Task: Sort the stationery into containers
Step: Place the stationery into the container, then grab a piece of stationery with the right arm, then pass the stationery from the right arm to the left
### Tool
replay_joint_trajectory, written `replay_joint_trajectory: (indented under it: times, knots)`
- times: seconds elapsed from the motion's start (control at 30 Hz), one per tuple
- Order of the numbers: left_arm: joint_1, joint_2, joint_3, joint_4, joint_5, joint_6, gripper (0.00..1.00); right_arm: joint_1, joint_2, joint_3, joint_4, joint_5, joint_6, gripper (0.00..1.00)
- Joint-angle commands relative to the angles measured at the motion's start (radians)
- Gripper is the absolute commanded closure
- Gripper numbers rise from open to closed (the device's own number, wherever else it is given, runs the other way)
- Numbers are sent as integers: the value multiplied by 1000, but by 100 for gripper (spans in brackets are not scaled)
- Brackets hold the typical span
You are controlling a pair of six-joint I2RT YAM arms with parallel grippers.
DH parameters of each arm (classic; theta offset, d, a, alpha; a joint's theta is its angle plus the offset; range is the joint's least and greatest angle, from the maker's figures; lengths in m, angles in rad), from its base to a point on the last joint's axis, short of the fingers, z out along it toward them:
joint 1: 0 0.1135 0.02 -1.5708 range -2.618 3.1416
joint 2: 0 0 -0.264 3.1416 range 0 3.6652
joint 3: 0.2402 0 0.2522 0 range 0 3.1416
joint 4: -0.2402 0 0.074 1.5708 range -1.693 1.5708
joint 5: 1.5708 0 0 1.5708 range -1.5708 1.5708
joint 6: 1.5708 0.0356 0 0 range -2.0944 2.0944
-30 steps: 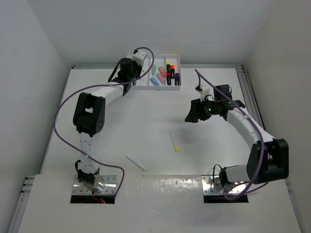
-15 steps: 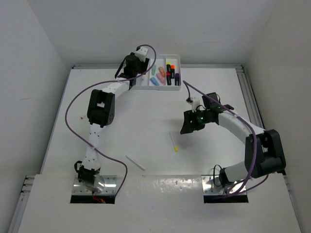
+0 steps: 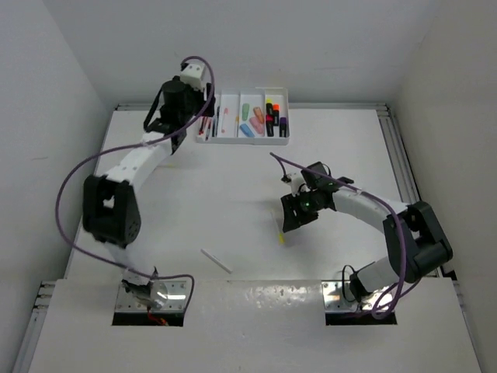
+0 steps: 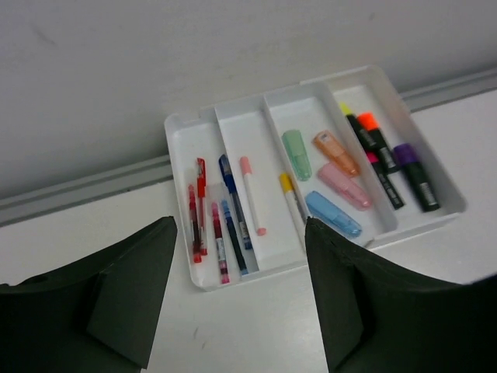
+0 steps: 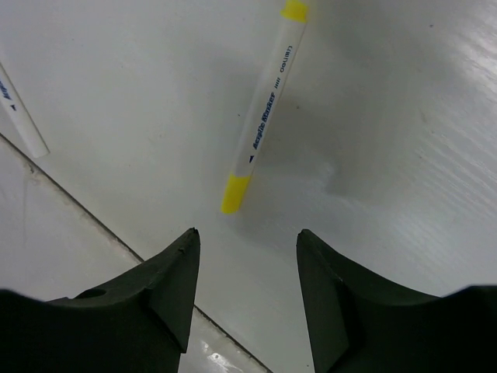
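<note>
The white four-compartment tray (image 3: 242, 116) (image 4: 446, 198) stands at the back of the table. It holds red and blue pens (image 4: 220, 221), a white pen with a pink cap (image 4: 250, 194), pastel highlighters (image 4: 334, 186) and black-bodied highlighters (image 4: 384, 159). My left gripper (image 3: 175, 109) (image 4: 239, 225) hangs open and empty just left of and in front of the tray. A white marker with yellow ends (image 3: 278, 228) (image 5: 264, 116) lies mid-table. My right gripper (image 3: 289, 221) (image 5: 248, 233) hovers open just short of its near end, touching nothing. A white pen (image 3: 217, 260) (image 5: 19, 116) lies nearer the front.
Purple cables (image 3: 78, 186) loop off both arms. Silver base plates (image 3: 151, 299) sit at the near edge, and a seam (image 5: 101, 225) runs where the table meets the front panel. White walls close in the back and sides.
My left gripper has opened and drawn back leftward from over the tray. My right gripper has moved down and left to the yellow-ended marker, its jaws a little narrower.
</note>
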Motion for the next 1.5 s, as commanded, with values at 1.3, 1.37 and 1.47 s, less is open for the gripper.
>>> replay_joint_trajectory:
  times: [1.3, 1.37, 1.47]
  knots:
    - [-33, -748, -908, 121, 1078, -324, 31, 202, 30, 334, -189, -382, -296, 100]
    - [-54, -736, -889, 98, 1077, -304, 31, 213, 31, 345, -191, -394, -288, 100]
    - [-90, -702, -872, 80, 1106, -290, 32, 222, 36, 368, -200, -404, -285, 100]
